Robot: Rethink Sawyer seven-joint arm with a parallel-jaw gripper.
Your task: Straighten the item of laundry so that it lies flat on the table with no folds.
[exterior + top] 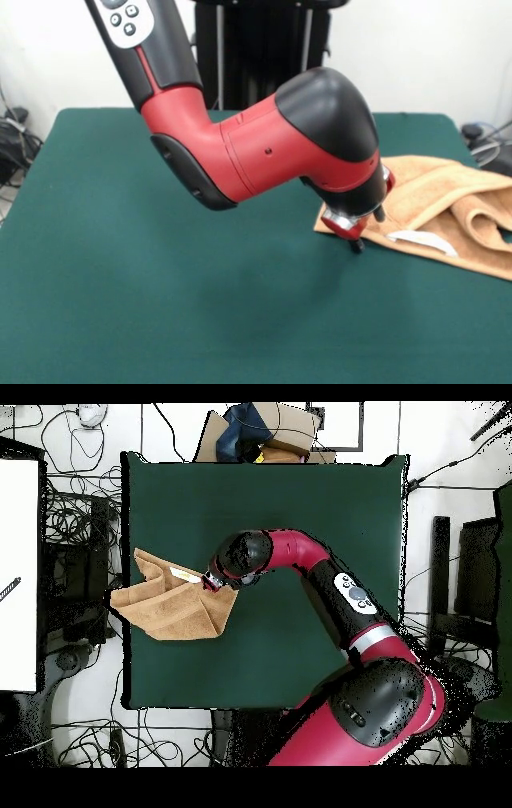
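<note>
Green table [120,304] nearest you; gripper [352,232] sits at folded tan towel's [448,200] edge beside white label [420,240], finger state unclear.

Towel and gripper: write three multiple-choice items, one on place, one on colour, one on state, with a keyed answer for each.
1. Where does the towel lie on the table in the front view?
A. right edge B. centre C. left edge
2. What colour is the tabletop?
A. white B. dark green C. red
3. How does the towel lie?
A. fully flat B. rolled up C. folded over itself

Answers: 1 A, it reaches the picture's right border, beside the gripper; 2 B, green felt shows all round; 3 C, layers overlap at its right side.
</note>
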